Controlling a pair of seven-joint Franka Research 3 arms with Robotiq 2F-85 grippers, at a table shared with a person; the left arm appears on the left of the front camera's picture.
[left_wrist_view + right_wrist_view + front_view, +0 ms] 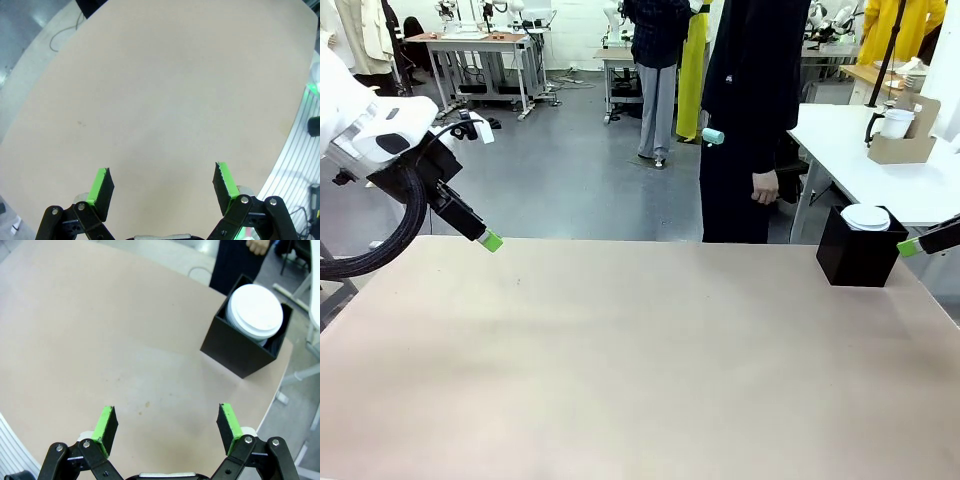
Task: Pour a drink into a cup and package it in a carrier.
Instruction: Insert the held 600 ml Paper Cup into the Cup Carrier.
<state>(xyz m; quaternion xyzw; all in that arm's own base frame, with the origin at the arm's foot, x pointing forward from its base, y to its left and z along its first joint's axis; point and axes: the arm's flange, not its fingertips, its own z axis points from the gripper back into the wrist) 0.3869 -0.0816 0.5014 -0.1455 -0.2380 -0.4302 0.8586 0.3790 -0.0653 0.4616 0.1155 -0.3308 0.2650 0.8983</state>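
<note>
Bare beige table (620, 370) under both spread grippers, left gripper (162, 186), right gripper (167, 427), black box (235, 347) ahead of right, grey lab floor (570, 170) beyond.

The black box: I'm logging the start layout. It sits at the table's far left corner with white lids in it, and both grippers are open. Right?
Not quite. The black box sits at the table's far right corner, as the front view shows. The white lids are in it, and the left gripper and right gripper are both open.
</note>
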